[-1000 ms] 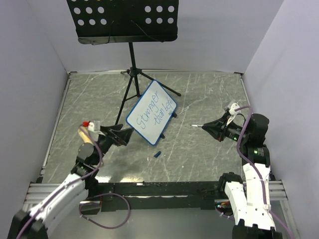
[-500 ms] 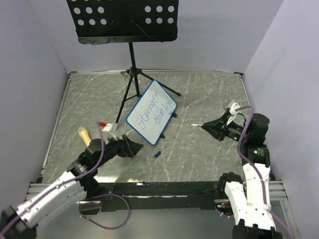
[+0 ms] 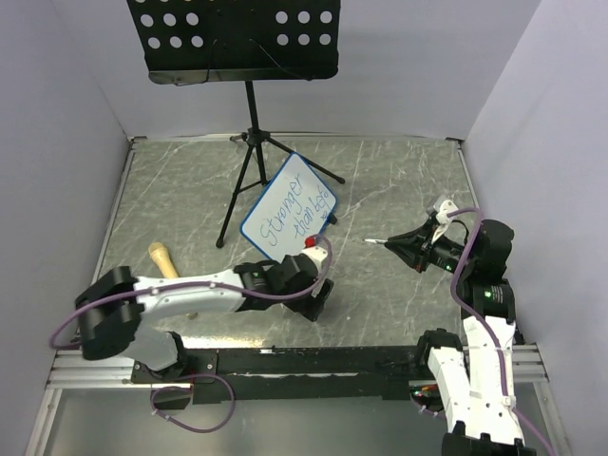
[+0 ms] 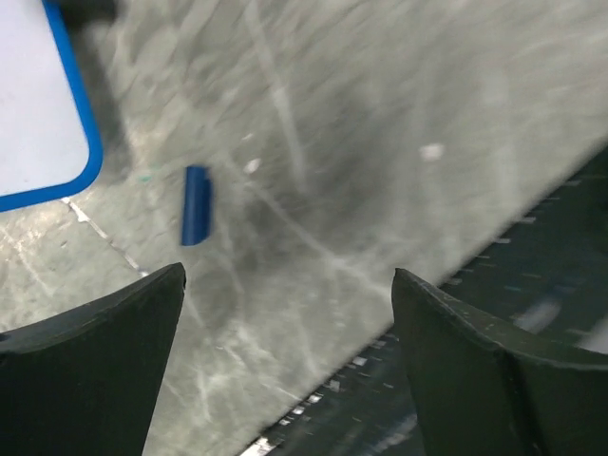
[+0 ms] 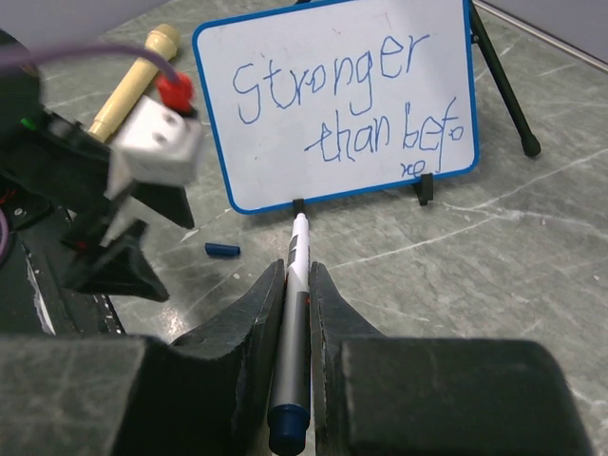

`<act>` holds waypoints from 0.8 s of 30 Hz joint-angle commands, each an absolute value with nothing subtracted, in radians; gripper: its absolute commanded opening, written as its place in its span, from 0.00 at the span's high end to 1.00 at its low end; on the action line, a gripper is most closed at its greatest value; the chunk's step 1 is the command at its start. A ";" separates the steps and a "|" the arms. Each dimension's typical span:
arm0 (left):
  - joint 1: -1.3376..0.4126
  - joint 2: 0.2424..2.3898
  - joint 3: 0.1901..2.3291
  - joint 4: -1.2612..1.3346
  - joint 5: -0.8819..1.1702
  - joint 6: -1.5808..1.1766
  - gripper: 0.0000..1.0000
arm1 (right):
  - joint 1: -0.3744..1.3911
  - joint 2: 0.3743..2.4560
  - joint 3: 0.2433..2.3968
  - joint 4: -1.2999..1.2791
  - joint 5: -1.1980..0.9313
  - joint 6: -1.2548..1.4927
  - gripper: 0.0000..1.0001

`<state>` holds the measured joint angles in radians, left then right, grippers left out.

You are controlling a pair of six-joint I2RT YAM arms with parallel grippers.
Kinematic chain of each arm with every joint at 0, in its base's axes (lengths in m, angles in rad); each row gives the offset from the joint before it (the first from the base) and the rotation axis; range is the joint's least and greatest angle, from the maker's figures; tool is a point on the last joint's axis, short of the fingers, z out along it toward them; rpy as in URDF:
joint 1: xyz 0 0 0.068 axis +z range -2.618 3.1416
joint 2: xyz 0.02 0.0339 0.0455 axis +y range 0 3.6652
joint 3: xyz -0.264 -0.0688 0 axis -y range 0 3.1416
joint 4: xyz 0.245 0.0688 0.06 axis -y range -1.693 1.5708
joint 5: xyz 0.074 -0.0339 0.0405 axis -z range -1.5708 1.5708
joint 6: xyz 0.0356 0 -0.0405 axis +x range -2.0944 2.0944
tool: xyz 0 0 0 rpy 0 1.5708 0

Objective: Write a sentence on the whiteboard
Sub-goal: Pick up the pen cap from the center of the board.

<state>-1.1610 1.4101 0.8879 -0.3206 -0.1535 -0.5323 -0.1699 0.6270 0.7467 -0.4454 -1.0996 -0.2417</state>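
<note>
The blue-framed whiteboard [image 3: 290, 215] stands tilted mid-table on small black feet. A black perforated music stand [image 3: 237, 33] is at its 11 o'clock and a rounded wooden handle [image 3: 160, 258] at 8. The sentence [image 5: 347, 109] reads "Stronger than befo", perhaps with "re" beneath. At 6 a short blue cap [image 4: 197, 204] lies beyond the left gripper [image 4: 287, 275], which is spread wide. At 3, the right gripper [image 5: 297, 274] pinches a slim white marker [image 5: 298, 249].

Hard to See

Blurred mostly at the right in the left wrist view. Cut off there, left and top: all but one corner of the whiteboard [image 4: 43, 104]. Cut off below: fingers [image 4: 85, 370] of the left gripper [image 4: 287, 280]. Too small to read from above: the end of the sentence [image 3: 294, 214]. Too small to tell from the right wrist: tiny letters [image 5: 410, 169] under it. Cut off at the top from above: the music stand tray [image 3: 233, 43].
</note>
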 commanded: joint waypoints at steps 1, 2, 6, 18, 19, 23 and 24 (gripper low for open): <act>-1.161 1.483 0.960 -0.367 -0.225 -0.498 0.12 | -0.173 0.621 0.747 -0.440 -1.094 -0.265 1.00; -1.161 1.515 0.965 -0.367 -0.239 -0.505 0.13 | -0.175 0.621 0.742 -0.431 -1.092 -0.264 1.00; -1.155 1.595 1.000 -0.361 -0.261 -0.512 0.19 | -0.175 0.629 0.736 -0.422 -1.095 -0.262 1.00; -1.060 1.697 1.042 -0.333 -0.172 -0.460 0.42 | -0.175 0.632 0.724 -0.413 -1.088 -0.264 1.00; -1.058 1.707 1.043 -0.337 -0.161 -0.460 0.47 | -0.175 0.634 0.723 -0.413 -1.088 -0.264 1.00; -1.054 1.710 1.031 -0.364 -0.083 -0.469 0.52 | -0.178 0.635 0.723 -0.414 -1.088 -0.265 1.00; -1.052 1.703 1.011 -0.359 -0.077 -0.475 0.52 | -0.176 0.635 0.721 -0.413 -1.088 -0.265 1.00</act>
<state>-1.0531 1.7126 1.0119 -0.3485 -0.1535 -0.4782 -0.1707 0.6304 0.7231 -0.4492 -1.0851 -0.2523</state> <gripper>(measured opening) 0.482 0.190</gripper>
